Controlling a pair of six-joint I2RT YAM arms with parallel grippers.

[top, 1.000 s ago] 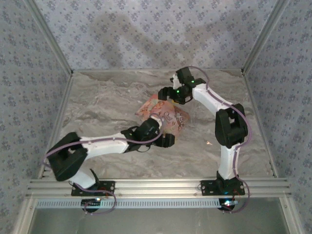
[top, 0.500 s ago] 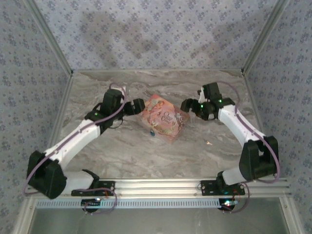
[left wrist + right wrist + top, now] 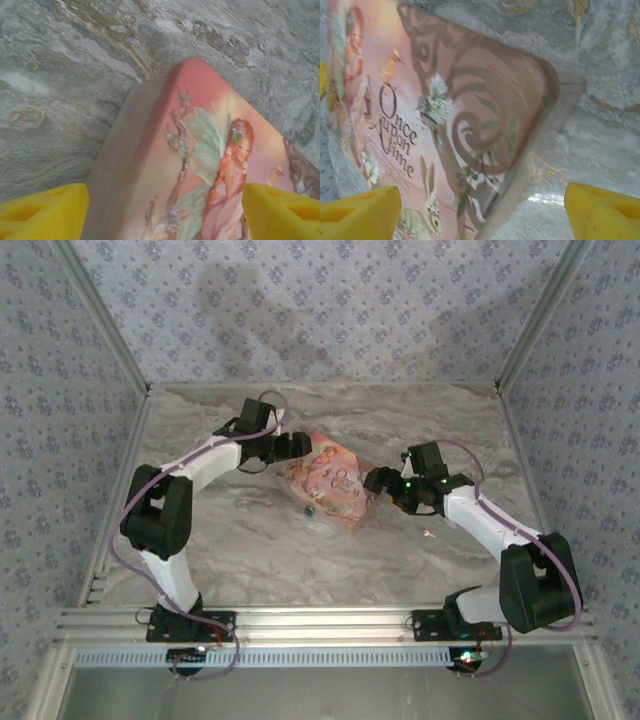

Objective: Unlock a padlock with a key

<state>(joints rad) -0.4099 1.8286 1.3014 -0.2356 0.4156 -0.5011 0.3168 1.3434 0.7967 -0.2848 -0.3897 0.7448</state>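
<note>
At the middle of the table (image 3: 250, 550) lies a pink box (image 3: 333, 480), skewed to the table's edges; against its near edge sits what we take for the padlock (image 3: 312, 510), a bluish item too small to confirm; a glint toward the near right corner may be the key (image 3: 428, 533).

The left gripper (image 3: 297, 445) stands at the box's far left corner and the right gripper (image 3: 376, 480) at its right corner; both are spread wide and hold nothing.

Risk, in our judgement: either arm nudging the box would slide it and carry the padlock off line; the key, flat on the stone, may slip from a pinch.

The wrist views show the yellow fingertips (image 3: 45, 210) straddling the cover, and the title lettering (image 3: 395, 130) is legible from the right wrist; the top view adds the padlock, the glint and both arms' positions, which the wrist views do not take in.
</note>
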